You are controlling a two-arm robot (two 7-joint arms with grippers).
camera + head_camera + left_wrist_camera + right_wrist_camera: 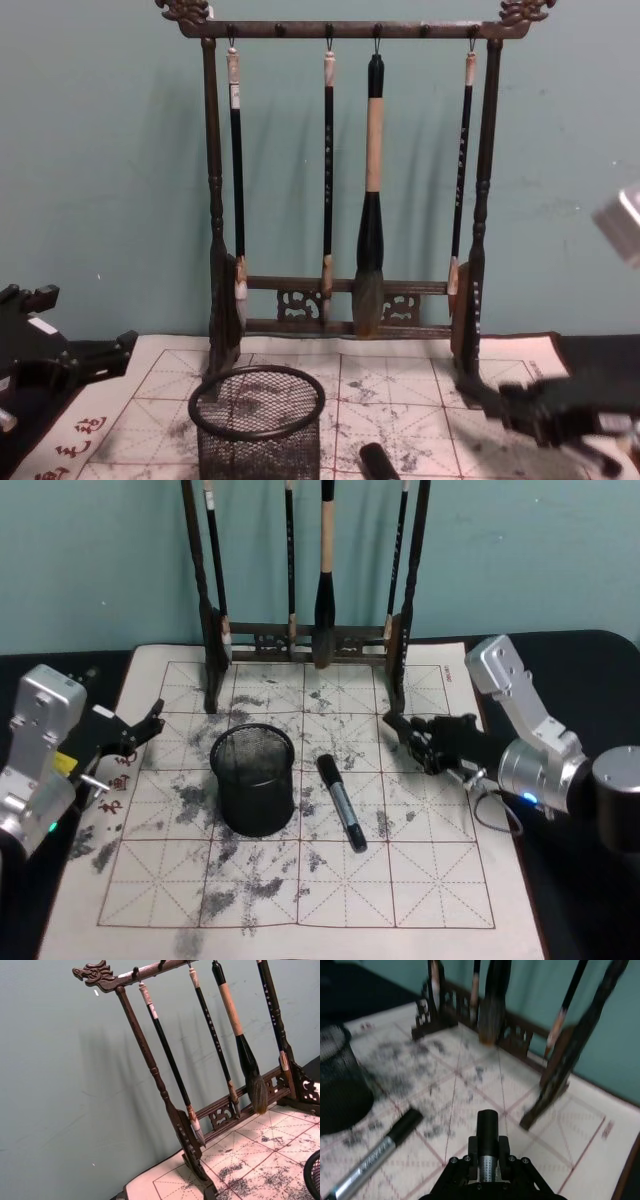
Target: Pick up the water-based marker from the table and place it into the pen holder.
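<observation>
The water-based marker [342, 802], black cap and silver-grey barrel, lies flat on the gridded practice sheet just right of the pen holder [253, 778], a black wire-mesh cup standing upright. My right gripper [405, 738] hovers low over the sheet, right of and beyond the marker's cap, apart from it, fingers closed on a second black-capped marker. In the right wrist view the marker [375, 1152] lies ahead and to one side, with the pen holder [340, 1085] beyond it. The chest view shows the holder [257, 420], the marker's cap [378, 462] and the right gripper [495, 400]. My left gripper [150, 723] rests open at the sheet's left edge.
A tall dark wooden rack [305, 645] hung with several calligraphy brushes stands at the back of the sheet [400, 900], its right foot close to my right gripper. The sheet lies on a black table [590, 650] before a teal wall. The sheet's near half is bare, ink-stained paper.
</observation>
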